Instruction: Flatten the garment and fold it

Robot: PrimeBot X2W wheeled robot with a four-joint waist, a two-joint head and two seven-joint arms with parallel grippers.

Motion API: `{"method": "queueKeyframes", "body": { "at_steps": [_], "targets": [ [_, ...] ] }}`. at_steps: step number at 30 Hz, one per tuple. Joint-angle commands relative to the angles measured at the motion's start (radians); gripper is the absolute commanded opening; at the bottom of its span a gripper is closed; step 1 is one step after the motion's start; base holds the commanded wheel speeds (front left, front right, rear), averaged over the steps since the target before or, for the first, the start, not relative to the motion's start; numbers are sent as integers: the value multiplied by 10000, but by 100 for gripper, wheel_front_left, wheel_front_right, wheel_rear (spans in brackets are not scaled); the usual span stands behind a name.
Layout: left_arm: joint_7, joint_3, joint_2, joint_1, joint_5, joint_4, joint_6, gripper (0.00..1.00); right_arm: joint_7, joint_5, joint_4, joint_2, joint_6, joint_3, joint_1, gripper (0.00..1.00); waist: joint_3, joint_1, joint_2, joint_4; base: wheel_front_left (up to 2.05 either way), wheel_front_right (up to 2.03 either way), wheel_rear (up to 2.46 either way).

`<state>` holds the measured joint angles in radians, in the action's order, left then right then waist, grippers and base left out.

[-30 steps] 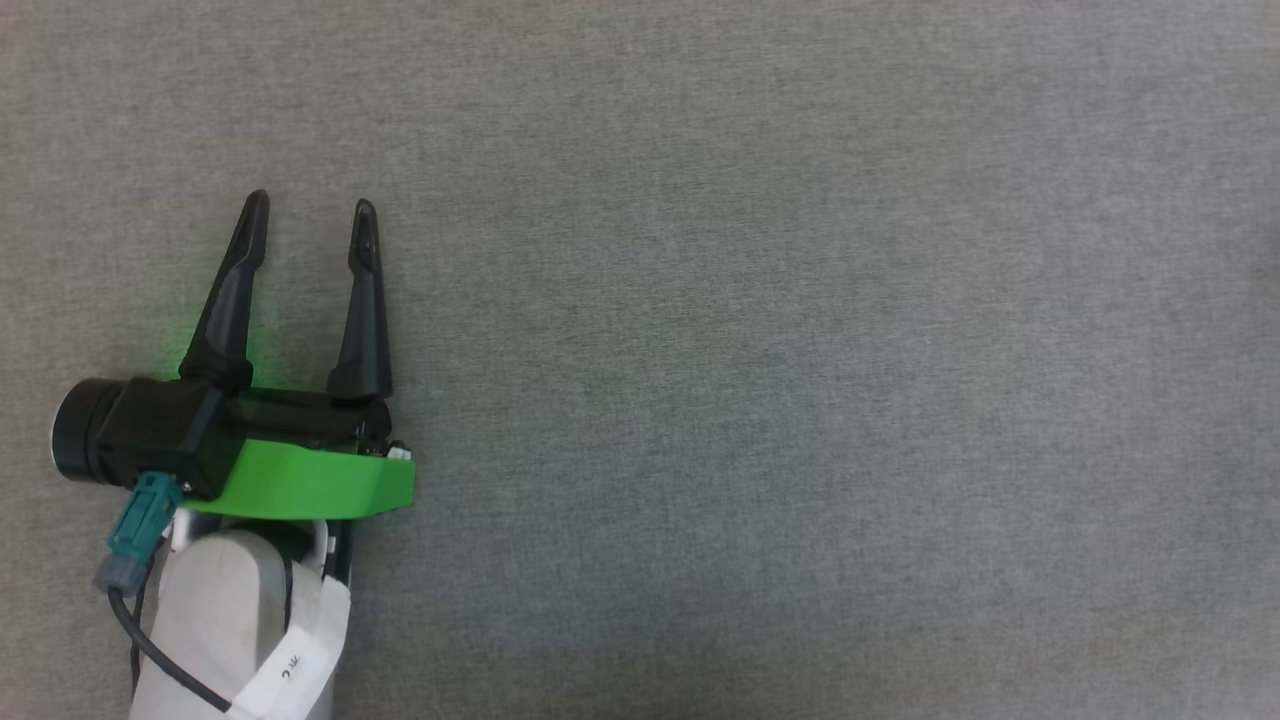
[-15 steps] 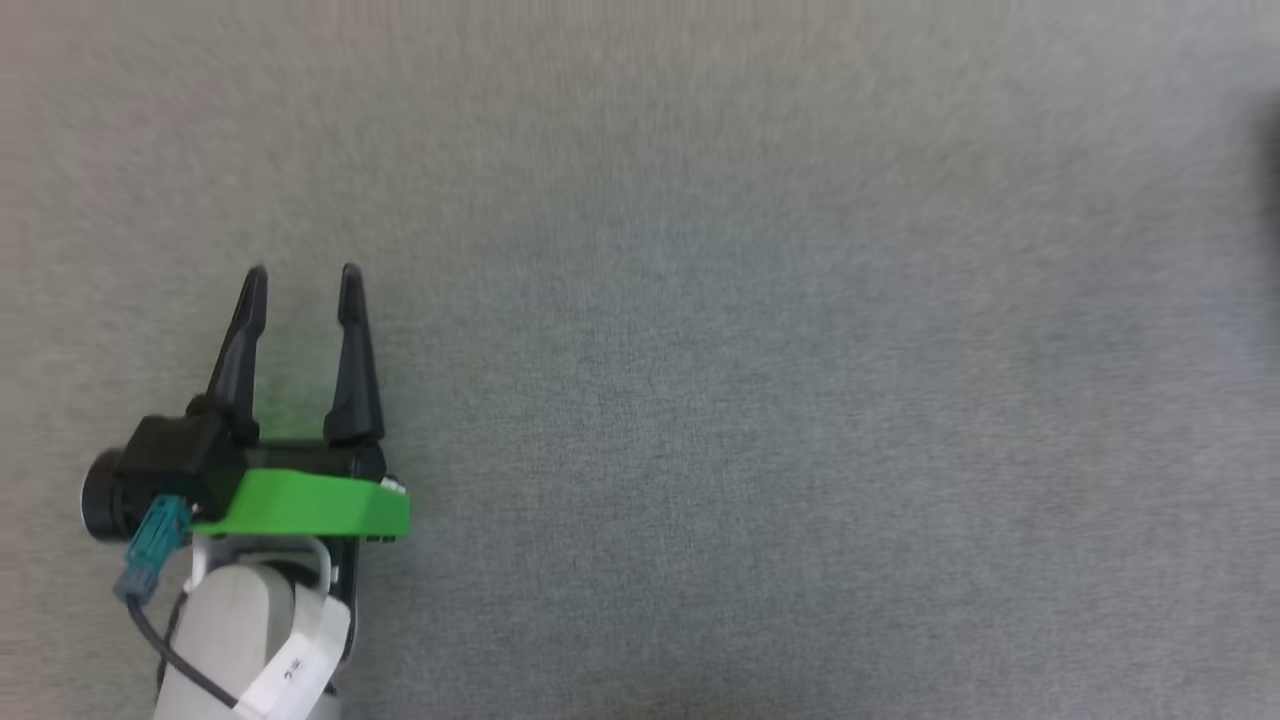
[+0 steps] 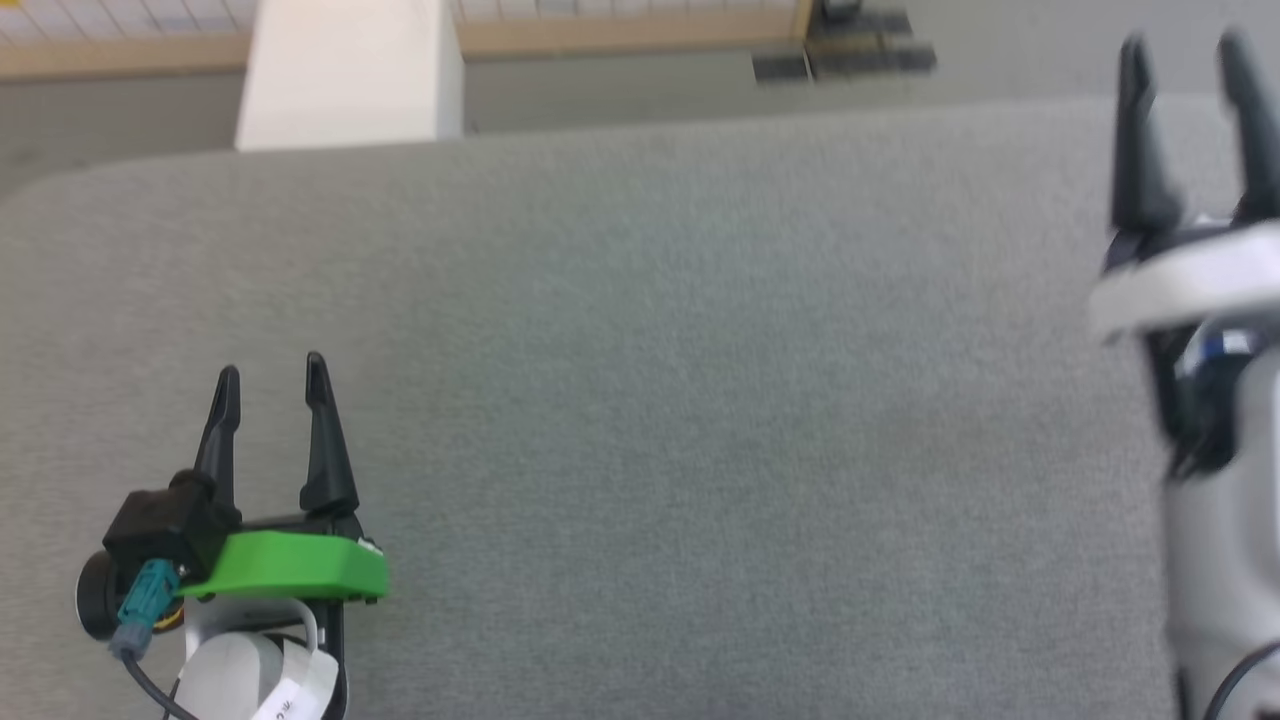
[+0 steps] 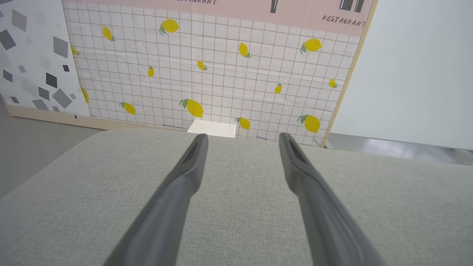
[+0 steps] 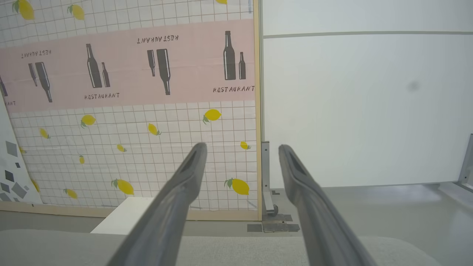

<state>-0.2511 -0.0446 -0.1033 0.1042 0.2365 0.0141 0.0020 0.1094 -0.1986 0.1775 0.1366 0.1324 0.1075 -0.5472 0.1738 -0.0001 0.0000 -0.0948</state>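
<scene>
Over the grey cloth counter [image 3: 700,400], the left end effector [image 3: 272,366] hovers at about 8 o'clock of the head view. Its two dark fingers are spread apart, bare cloth showing between them, and they point toward 12. At 2 o'clock the right end effector [image 3: 1182,42] stands blurred near the counter's far edge, fingers likewise spread and empty. Beyond that edge, at 11 o'clock, a white block [image 3: 345,70] sits before a lemon-patterned wall panel [image 4: 221,74]. Where the garment lies relative to either end effector, I cannot tell.
</scene>
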Motion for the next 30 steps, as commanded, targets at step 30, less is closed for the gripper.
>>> {"method": "queueKeyframes", "body": {
  "at_steps": [30],
  "targets": [
    [528, 1236, 71, -890, -251, 1805, -53, 100, 1118, 266, 813, -863, -17, -16, 5105, 100, -2099, 1, 0, 1115, 0, 0, 0]
  ]
}}
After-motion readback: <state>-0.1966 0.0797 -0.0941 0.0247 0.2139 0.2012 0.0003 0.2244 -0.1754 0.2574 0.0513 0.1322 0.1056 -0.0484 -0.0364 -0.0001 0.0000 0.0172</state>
